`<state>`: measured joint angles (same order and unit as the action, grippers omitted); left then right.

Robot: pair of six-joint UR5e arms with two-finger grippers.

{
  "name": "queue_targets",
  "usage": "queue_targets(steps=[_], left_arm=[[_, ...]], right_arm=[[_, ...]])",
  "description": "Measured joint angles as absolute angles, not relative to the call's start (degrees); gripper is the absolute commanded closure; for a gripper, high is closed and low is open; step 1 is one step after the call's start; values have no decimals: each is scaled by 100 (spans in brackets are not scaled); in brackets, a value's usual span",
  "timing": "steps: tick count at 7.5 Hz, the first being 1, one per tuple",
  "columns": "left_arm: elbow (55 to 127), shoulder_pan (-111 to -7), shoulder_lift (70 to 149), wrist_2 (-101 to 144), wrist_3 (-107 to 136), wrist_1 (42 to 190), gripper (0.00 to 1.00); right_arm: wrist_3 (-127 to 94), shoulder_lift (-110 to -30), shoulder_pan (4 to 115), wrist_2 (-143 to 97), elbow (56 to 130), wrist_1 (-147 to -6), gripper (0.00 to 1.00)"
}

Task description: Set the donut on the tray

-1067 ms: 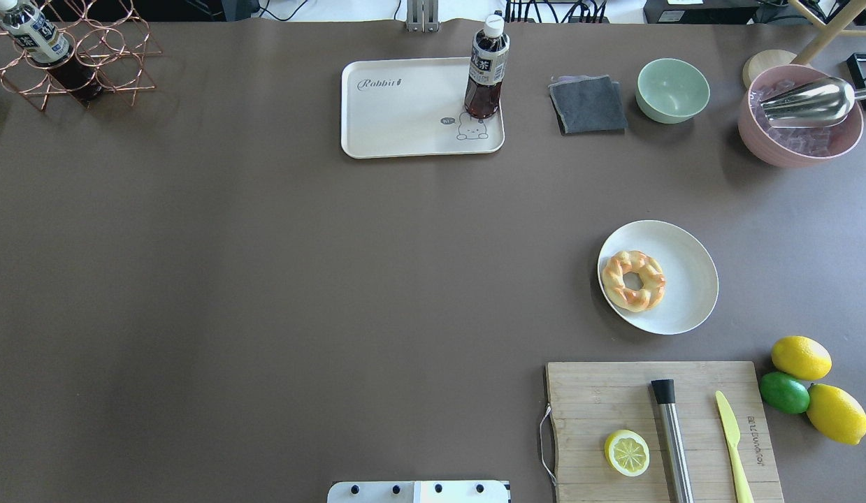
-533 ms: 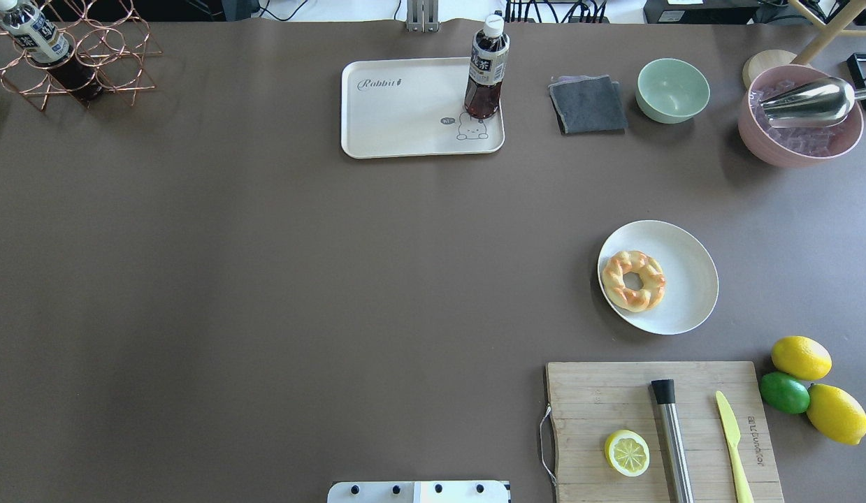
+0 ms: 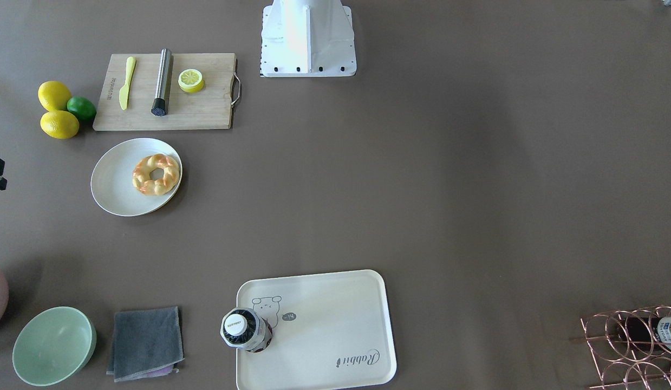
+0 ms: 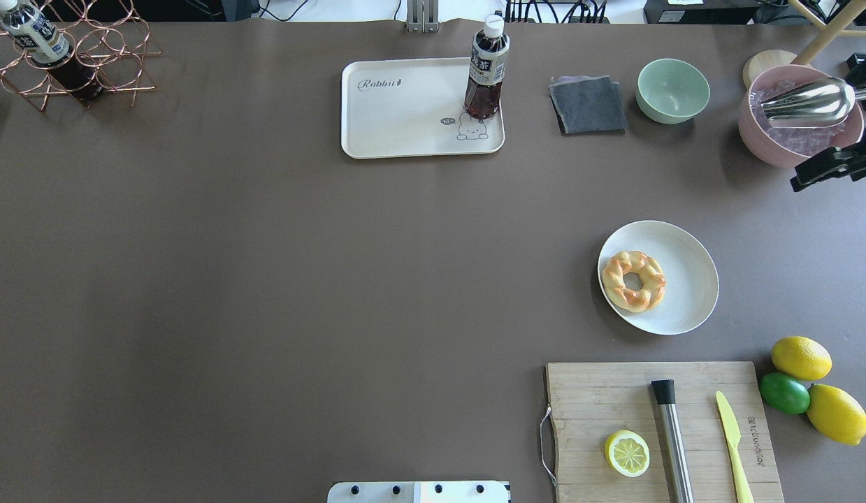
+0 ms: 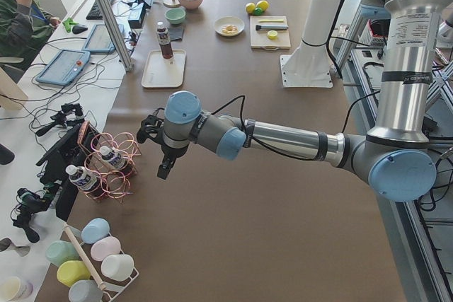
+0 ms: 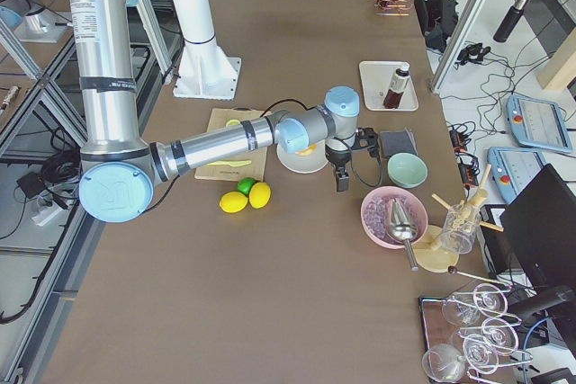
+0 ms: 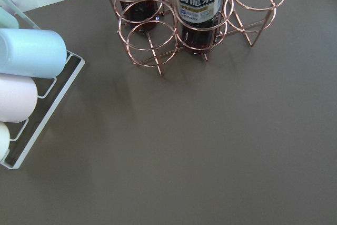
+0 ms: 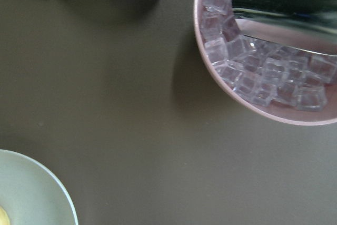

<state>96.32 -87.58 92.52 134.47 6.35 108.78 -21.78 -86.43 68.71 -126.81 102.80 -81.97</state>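
The donut, a golden braided ring, lies on the left part of a round off-white plate at the table's right; it also shows in the front-facing view. The cream tray with the bear drawing sits at the far middle, with a dark tea bottle upright on its right corner. My right gripper hangs over the table between the plate and the pink bowl; only a black part of it enters the overhead view, and I cannot tell its state. My left gripper hangs by the copper rack, far from the donut.
A grey cloth, green bowl and pink bowl of ice cubes with a metal scoop stand at the far right. A cutting board with lemon half, muddler and knife lies near right. A copper bottle rack stands far left.
A black part of my right gripper has come into the overhead view at the right edge, beside the pink bowl. The donut, plate and tray have not moved.
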Motion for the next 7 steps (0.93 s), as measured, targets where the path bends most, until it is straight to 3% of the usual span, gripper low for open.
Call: queue_targets(steps=[4, 7], left_arm=[[9639, -8311, 9389, 13612, 1853, 11569, 1], [9649, -8273, 9409, 13610, 1957, 11633, 1]], right_arm=[[-4574, -8610, 5421, -12423, 9800, -6232, 7], [-5327, -9214, 5101, -12375, 9784, -5199, 8]])
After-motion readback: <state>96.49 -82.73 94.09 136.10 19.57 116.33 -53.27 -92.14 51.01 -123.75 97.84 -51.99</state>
